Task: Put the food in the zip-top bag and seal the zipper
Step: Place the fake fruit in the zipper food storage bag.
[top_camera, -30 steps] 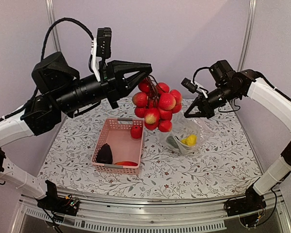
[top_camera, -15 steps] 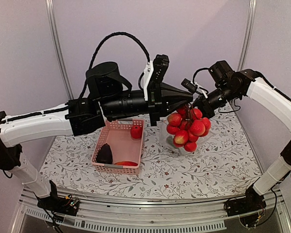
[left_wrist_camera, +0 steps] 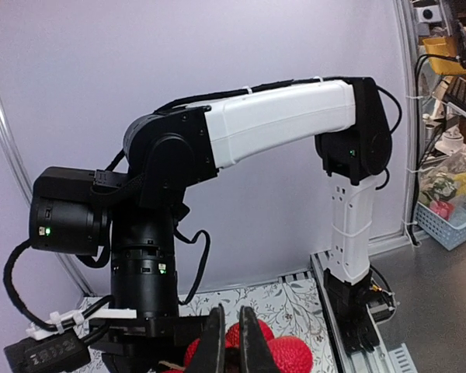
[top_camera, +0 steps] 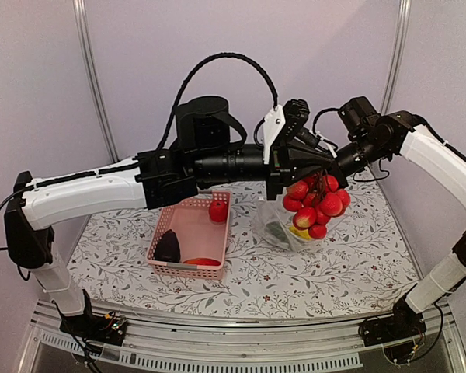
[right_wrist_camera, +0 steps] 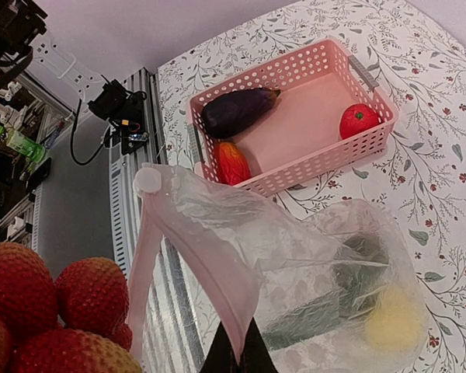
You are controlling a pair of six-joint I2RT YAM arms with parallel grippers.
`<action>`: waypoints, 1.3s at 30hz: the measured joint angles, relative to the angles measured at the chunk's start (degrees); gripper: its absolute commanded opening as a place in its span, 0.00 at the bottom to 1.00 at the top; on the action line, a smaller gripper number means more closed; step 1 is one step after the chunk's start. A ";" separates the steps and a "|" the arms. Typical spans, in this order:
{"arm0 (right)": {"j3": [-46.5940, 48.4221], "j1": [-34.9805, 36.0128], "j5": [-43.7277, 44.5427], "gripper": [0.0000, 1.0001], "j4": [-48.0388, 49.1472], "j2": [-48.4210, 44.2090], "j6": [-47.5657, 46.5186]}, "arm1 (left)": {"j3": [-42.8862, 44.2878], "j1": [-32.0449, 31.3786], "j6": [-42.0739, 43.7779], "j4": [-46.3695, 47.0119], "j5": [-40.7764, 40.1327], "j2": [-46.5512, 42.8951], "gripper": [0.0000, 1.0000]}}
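Observation:
My left gripper (top_camera: 311,176) is shut on the stem of a bunch of red fruit (top_camera: 317,206). The bunch hangs over the mouth of the clear zip-top bag (top_camera: 283,229). In the left wrist view the fingers (left_wrist_camera: 214,342) nearly meet above the red fruit (left_wrist_camera: 287,357). My right gripper (right_wrist_camera: 234,356) is shut on the pale pink zipper (right_wrist_camera: 210,272) and holds the bag (right_wrist_camera: 326,264) open and raised. A green cucumber (right_wrist_camera: 326,311) and a yellow lemon (right_wrist_camera: 392,318) lie inside it. The bunch (right_wrist_camera: 39,311) shows at that view's lower left.
A pink lattice basket (top_camera: 165,224) stands left of the bag. It holds a red tomato (top_camera: 217,210), a dark eggplant (top_camera: 168,247) and a red-orange piece (top_camera: 202,262). The left arm (top_camera: 179,171) stretches across above the basket. The metal rail (top_camera: 233,342) runs along the table's near edge.
My left arm has swung right with the red bunch, from above the basket to over the bag's mouth, and lowered it. The right gripper has kept its hold on the zipper.

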 measured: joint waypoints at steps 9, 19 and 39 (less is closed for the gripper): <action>-0.55 -0.02 0.04 0.00 -0.52 -0.90 -0.04 | 2.27 -0.07 5.88 -5.62 -2.75 2.08 0.00; -1.36 -0.02 0.35 0.00 -0.57 -2.32 -0.04 | 1.07 -0.26 9.68 -10.12 -7.43 2.89 0.00; -1.36 0.00 0.37 0.00 -0.52 -2.32 0.02 | -1.40 -0.48 14.16 -12.52 -13.49 5.75 0.00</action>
